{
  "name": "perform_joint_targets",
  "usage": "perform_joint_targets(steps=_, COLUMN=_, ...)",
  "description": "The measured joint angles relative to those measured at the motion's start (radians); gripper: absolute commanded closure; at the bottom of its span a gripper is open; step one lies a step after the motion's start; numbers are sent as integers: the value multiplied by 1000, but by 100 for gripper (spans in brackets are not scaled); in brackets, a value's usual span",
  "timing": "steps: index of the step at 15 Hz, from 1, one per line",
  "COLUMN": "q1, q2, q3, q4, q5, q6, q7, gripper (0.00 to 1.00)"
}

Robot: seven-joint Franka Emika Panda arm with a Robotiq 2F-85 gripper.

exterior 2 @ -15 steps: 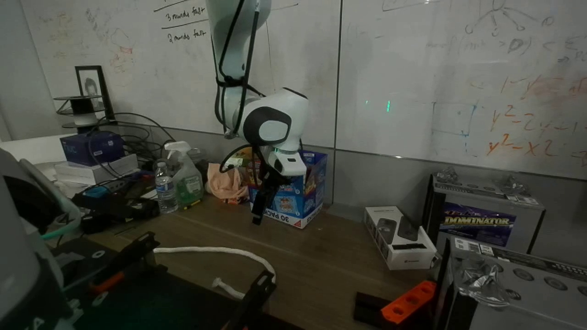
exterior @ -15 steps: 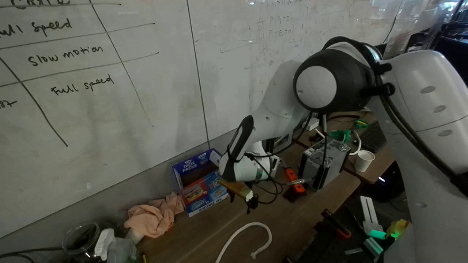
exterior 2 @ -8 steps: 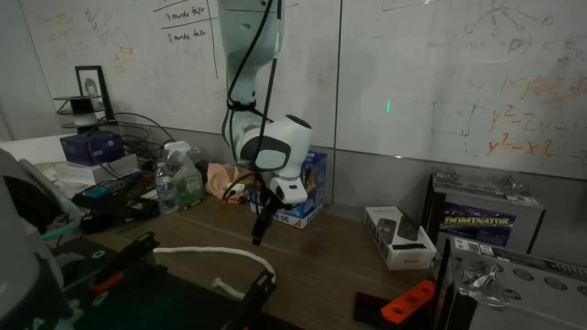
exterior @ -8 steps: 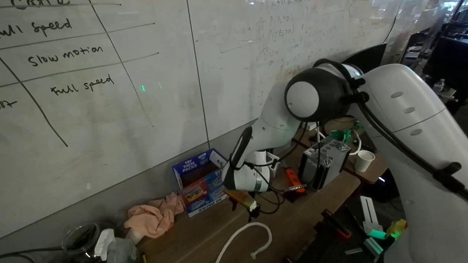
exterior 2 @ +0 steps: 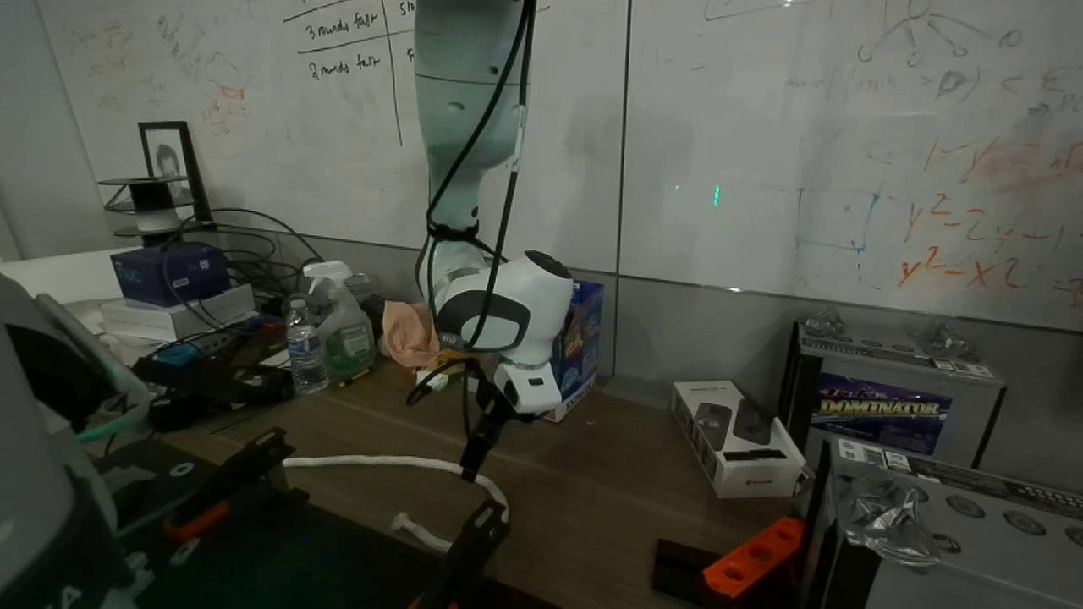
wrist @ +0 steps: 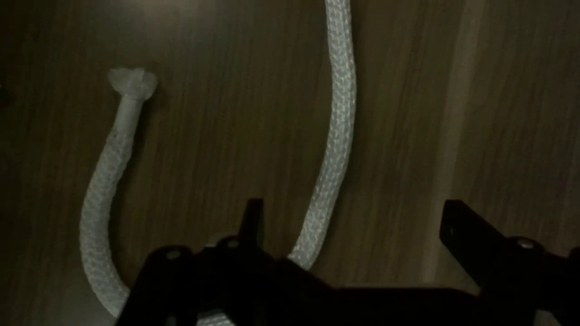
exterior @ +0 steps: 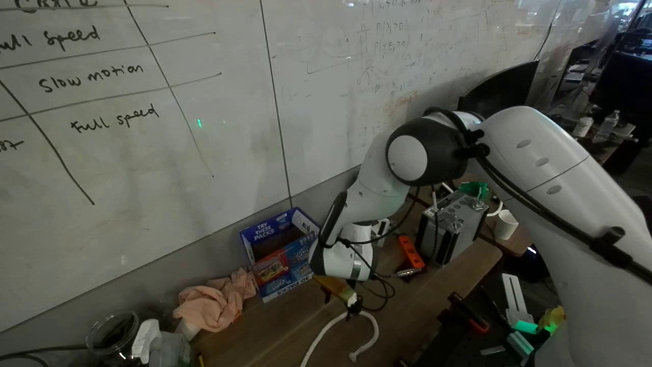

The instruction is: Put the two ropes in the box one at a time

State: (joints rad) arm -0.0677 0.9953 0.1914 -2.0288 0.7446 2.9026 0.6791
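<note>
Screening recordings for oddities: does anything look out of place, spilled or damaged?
In the wrist view, the rope flares at its tip, perhaps frayed or melted. A peach cloth lies crumpled beside the blue box, looking stray. No spill shows.

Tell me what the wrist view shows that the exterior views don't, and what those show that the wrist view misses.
Only the wrist view: the clear braided weave of the white rope.

Only the exterior views: the blue box, the peach cloth beside it and the whiteboard behind.

Both share: that white rope with its loose end, the wooden tabletop and the gripper.
</note>
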Motion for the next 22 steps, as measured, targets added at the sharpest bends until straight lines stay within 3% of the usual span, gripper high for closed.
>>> perform_joint_targets(steps=7, q1=52, q2=16, q3=-29, q4=10, q5=62, q6=0, q7=14, gripper=0)
perform_joint_targets(steps=16, q1=204, q2=26, q3=-148, q4=21, q5=65, q6=49, q7=108, gripper=0)
perform_joint_targets(steps=22, q1=287, q2=59, q3=-185, q4=22, q5=64, q6=122, q7=132, gripper=0)
